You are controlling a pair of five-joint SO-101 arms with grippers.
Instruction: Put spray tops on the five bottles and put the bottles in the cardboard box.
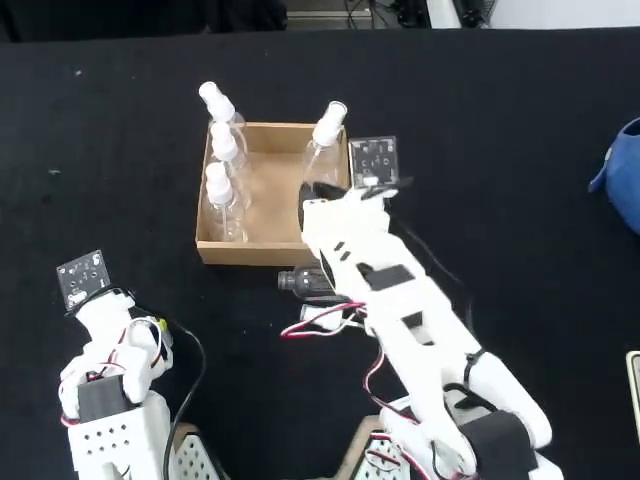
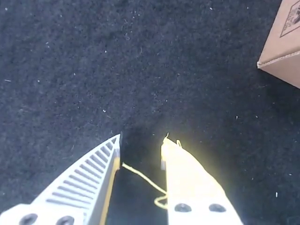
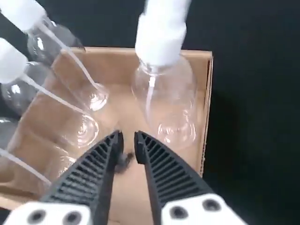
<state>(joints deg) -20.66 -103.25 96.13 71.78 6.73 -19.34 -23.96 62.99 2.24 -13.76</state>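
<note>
Right arm over the cardboard box (image 1: 250,250), upper centre of high view; left arm at lower left.
The right arm (image 1: 400,300) covers the box's lower right corner. A dark cylinder (image 1: 300,282) just below the box is half hidden by the arm and can't be identified. A blue object (image 1: 622,185) is cut off at the right edge. Three left-side bottles (image 1: 228,215) and one right-side bottle (image 1: 322,160) stand in the box, all with spray tops on. The right gripper (image 3: 127,137) has only a narrow gap between its jaws and is empty, above the box floor near the right-side bottle. The left gripper (image 2: 140,140) has its jaws apart and empty over the black table (image 2: 93,70).
</note>
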